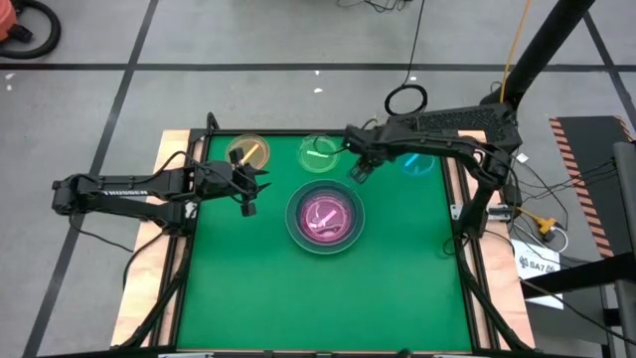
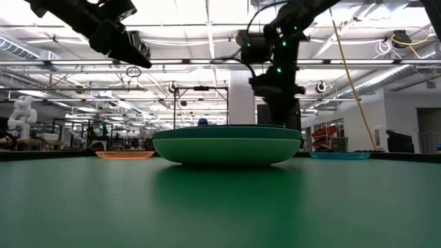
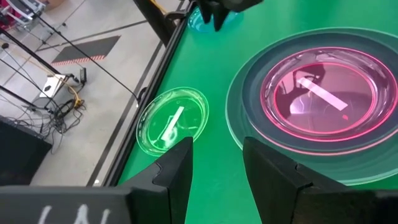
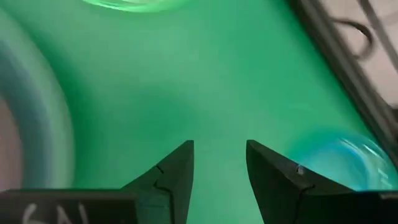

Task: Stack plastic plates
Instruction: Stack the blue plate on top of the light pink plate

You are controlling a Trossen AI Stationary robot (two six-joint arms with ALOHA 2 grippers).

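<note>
We are logging a stack of larger plates (image 1: 325,221) sitting at the centre of the high view on the green table (image 1: 328,298): a frosted clear rim outermost, a dark teal ring inside it, and a pink plate (image 3: 320,96) on top carrying a pale stick-like mark. In the low view the stack (image 2: 227,145) is showing a light green plate under a teal one.

Three small plates are lying apart along the upper edge of the mat: amber (image 1: 247,151) at upper left, green (image 1: 320,154) at upper centre, blue (image 1: 416,162) at upper right.

The left gripper (image 1: 248,186) is hovering left of the stack, below the amber plate, its fingers (image 3: 177,171) standing moderately apart and holding nothing. The right gripper (image 1: 358,171) is hanging between the green plate and the stack's upper right rim, fingers (image 4: 174,171) likewise parted and empty. The right arm is crossing over the blue plate and partly hiding it.

In the low view the stack is blocking the middle of the table; the amber plate (image 2: 125,155) and blue plate (image 2: 340,155) are showing to either side.
</note>
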